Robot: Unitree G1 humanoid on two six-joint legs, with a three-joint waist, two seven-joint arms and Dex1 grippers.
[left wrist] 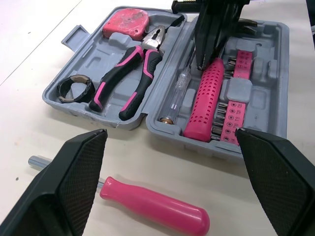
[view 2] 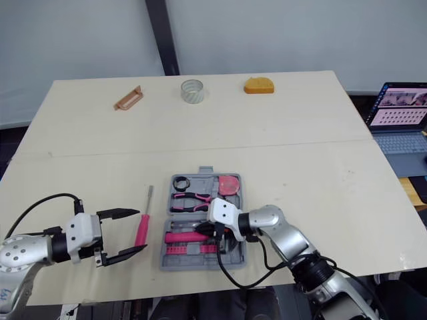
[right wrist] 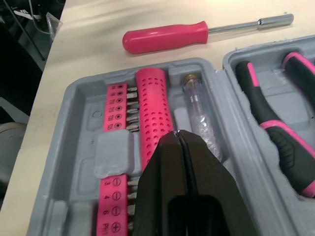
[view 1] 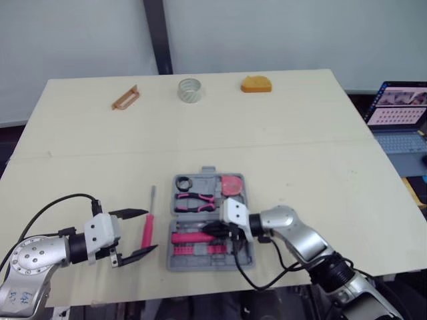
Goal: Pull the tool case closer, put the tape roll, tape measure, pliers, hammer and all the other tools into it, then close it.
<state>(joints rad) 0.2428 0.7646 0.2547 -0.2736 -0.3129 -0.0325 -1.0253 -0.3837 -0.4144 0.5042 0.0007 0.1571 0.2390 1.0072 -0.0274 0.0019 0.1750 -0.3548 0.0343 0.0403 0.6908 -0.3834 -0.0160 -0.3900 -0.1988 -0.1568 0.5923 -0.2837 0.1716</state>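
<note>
Currently: case (view 1: 179, 261) open near worktop's front edge. Screwdriver (view 1: 149, 220) on worktop just left of it. Left gripper (view 1: 151, 231) jaws wide beside handle; right gripper (right wrist: 178, 135) jaws closed, empty, over case. Likely light, rigid, prone to rolling; grip handle mid-length.

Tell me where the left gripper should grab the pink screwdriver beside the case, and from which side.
Grip the screwdriver at the middle of its thick pink handle, coming from above and closing across its width. It lies flat on the table, so its sides are reachable only from the top, and the thin shaft would likely slip. The left gripper is open beside it.
</note>
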